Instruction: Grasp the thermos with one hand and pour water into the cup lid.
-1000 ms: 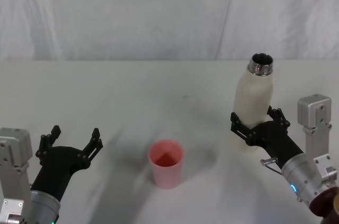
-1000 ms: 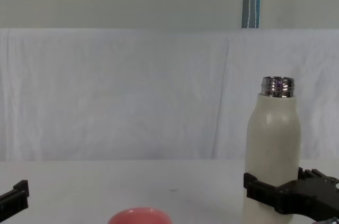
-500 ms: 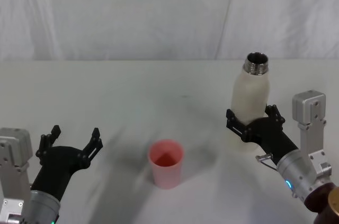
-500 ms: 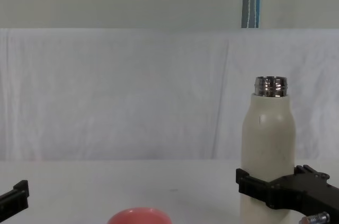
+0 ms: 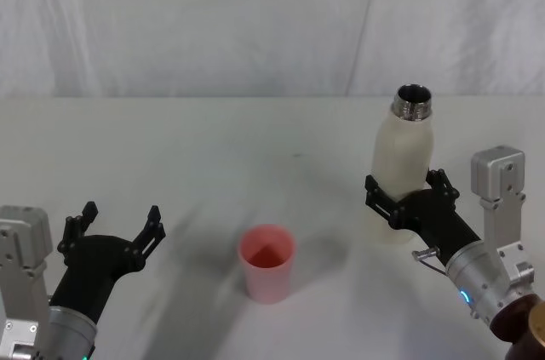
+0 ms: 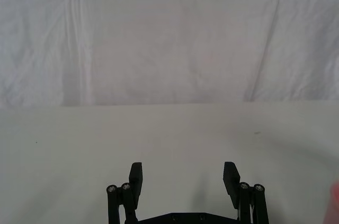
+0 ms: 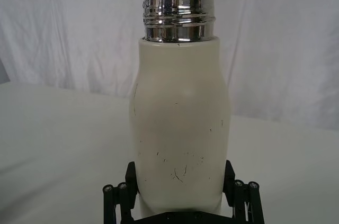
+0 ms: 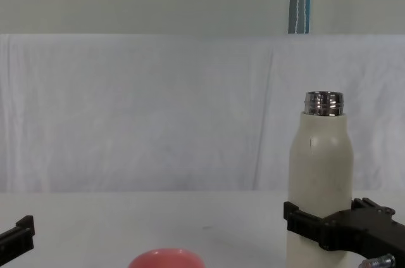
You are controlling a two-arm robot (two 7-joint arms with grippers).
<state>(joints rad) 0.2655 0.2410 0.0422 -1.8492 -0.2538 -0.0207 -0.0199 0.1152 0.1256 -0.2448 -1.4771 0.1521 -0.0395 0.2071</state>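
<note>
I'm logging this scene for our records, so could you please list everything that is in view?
thermos: one, cream-white with an open steel neck, upright on the right side of the table.
cup lid: one, salmon-pink, upright near the table's middle, left of the thermos.
table: one, white, under everything.
backdrop: one, white cloth, behind the table.
right gripper: one, black, fingers on either side of the thermos's lower body.
left gripper: one, black, open, low at the table's left.
</note>
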